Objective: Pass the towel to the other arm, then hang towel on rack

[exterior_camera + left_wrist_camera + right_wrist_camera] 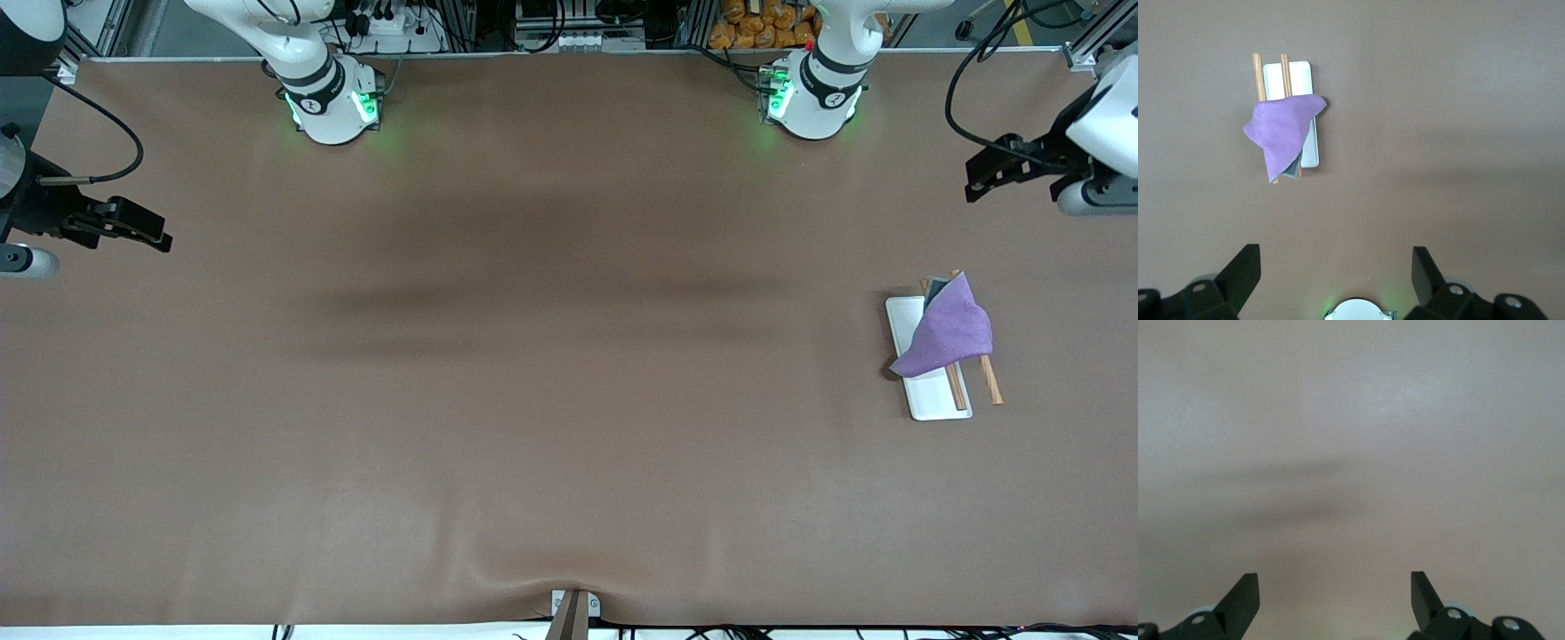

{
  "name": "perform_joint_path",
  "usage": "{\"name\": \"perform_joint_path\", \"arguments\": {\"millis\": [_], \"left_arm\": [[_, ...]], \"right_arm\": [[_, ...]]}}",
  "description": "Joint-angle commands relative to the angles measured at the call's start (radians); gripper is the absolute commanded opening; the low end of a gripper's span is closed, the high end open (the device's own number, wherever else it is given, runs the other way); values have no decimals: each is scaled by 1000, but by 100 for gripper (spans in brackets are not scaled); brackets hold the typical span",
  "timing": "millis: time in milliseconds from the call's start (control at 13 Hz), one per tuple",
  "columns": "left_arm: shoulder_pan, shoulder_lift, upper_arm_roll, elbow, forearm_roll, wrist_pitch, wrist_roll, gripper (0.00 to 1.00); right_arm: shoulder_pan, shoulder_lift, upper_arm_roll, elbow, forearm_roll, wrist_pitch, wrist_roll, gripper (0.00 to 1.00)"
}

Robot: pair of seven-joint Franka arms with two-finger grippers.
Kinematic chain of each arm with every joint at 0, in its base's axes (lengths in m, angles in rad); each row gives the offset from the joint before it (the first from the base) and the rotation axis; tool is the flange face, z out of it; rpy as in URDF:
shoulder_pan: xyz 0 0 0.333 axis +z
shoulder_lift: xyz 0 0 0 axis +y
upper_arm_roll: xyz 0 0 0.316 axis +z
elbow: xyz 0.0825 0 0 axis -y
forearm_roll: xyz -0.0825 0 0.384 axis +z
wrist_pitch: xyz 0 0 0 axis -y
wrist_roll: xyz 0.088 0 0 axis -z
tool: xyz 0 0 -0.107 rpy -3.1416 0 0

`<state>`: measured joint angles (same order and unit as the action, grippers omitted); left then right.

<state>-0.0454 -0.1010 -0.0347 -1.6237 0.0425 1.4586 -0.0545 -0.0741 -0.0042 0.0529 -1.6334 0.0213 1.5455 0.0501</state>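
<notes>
The purple towel (949,333) hangs draped over the two wooden rods of the rack (933,400), which stands toward the left arm's end of the table. It covers the part of the rack farther from the front camera. In the left wrist view the towel (1281,130) lies across the rack (1298,77), well apart from my left gripper (1335,257). My left gripper (976,182) hovers open and empty over the table top at that end. My right gripper (156,233) hovers open and empty over the right arm's end, and the right gripper (1335,580) has only bare table under it.
A brown mat (569,356) covers the whole table. The two arm bases (333,102) (809,98) stand along the edge farthest from the front camera. A small metal bracket (573,609) sits at the middle of the nearest edge.
</notes>
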Motion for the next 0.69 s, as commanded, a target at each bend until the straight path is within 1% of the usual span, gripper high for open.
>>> {"name": "perform_joint_path", "arguments": {"millis": [0,232,386,618], "left_arm": [[-10,-83,4,-82,-16,12,-38,100],[-8,-91,9,-73,-16,17,-38,100],[-5,-76,13,-41,-13,14,1,100],[-4,-56,13,-22,-9,14,-1,100]], "right_arm": [[-26,12,18,26,2,-16,-16,100],[-26,12,18,24,3,-18,-16,100],[-27,12,16,24,17,-18,-16,100],[-26,12,16,26,17,-18,-16,100]]}}
